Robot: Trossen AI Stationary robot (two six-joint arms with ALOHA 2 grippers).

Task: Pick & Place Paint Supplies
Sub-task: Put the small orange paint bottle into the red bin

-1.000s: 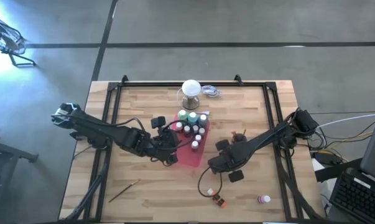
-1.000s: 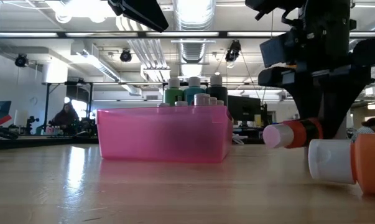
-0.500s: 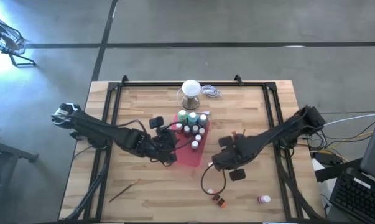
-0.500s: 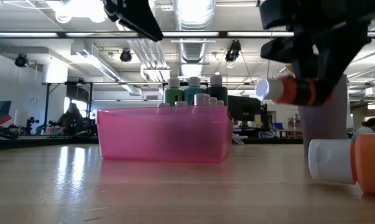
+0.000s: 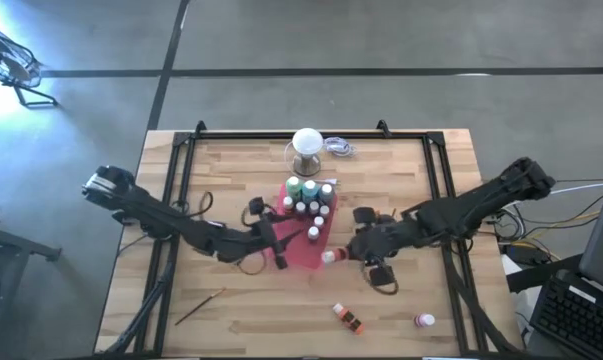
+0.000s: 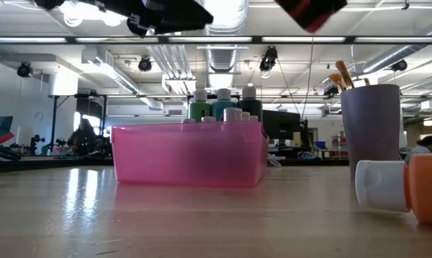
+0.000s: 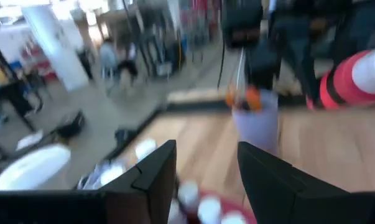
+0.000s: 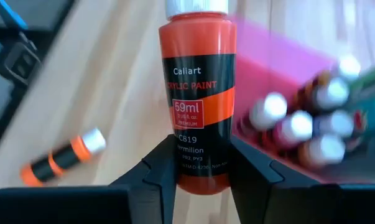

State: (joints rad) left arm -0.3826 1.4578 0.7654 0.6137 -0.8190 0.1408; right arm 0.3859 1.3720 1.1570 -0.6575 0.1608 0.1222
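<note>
One vermilion paint bottle (image 8: 197, 93) sits clamped in the right pincer (image 8: 199, 168), jaws closed on its lower body, white cap pointing toward the pink tray (image 5: 299, 250). In the high view it hangs just beside the tray's near right corner, clear of the worktop (image 5: 231, 320). Left pincer (image 7: 203, 168) hovers over the tray's left edge, fingers parted, holding nothing. Step in hand: carrying the bottle to the tray. Next move likely calls for bringing it to the open left pincer to hand it over. Another orange bottle (image 5: 348, 319), a pink-capped bottle (image 5: 423, 321) and a brush (image 5: 201, 306) lie loose on the worktop.
</note>
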